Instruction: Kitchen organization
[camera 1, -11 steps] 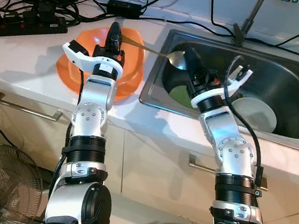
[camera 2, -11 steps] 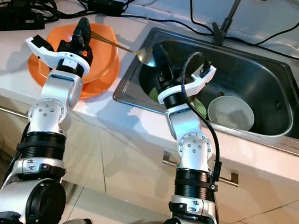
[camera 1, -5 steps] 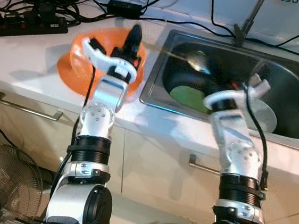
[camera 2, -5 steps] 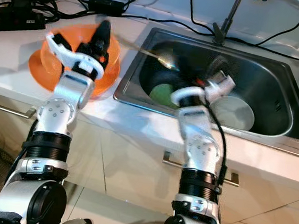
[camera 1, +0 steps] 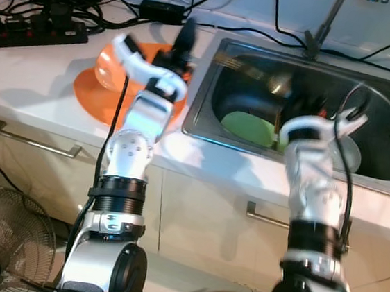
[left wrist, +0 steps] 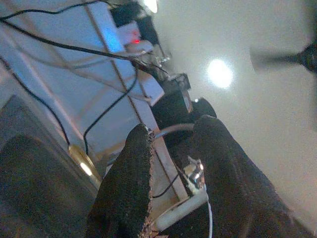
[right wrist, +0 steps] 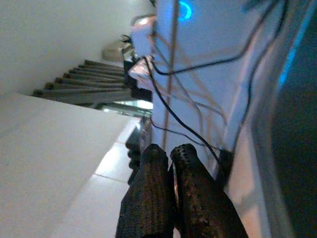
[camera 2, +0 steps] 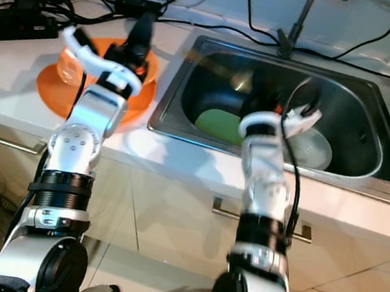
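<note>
A steel sink [camera 1: 383, 148] holds a white bowl [camera 2: 314, 150] and green plate [camera 1: 249, 129]. Beside it, an orange plate [camera 1: 99, 94] sits on the counter. The left gripper [camera 1: 185, 37] is empty. The right gripper [right wrist: 171, 163] is pressed together, holding a spoon over the sink.

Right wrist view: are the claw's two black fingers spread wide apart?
No. The right claw has its two black fingers pressed side by side, with barely a slit between them.
</note>
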